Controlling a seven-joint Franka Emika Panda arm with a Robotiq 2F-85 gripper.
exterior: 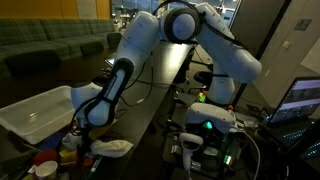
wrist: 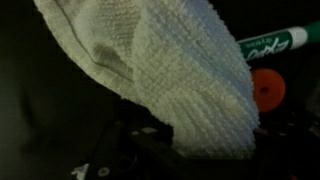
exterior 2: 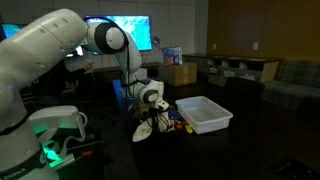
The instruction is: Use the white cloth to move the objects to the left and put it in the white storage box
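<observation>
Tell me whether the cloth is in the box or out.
Out. In both exterior views the cloth lies apart from the box, which looks empty.

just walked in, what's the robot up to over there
The arm's gripper seems to be holding a white cloth, which hangs below it just beside the white storage box. The wrist view shows the cloth draped close to the camera, with a green marker and a round orange object next to it. The cloth is not in the box yet.
</observation>
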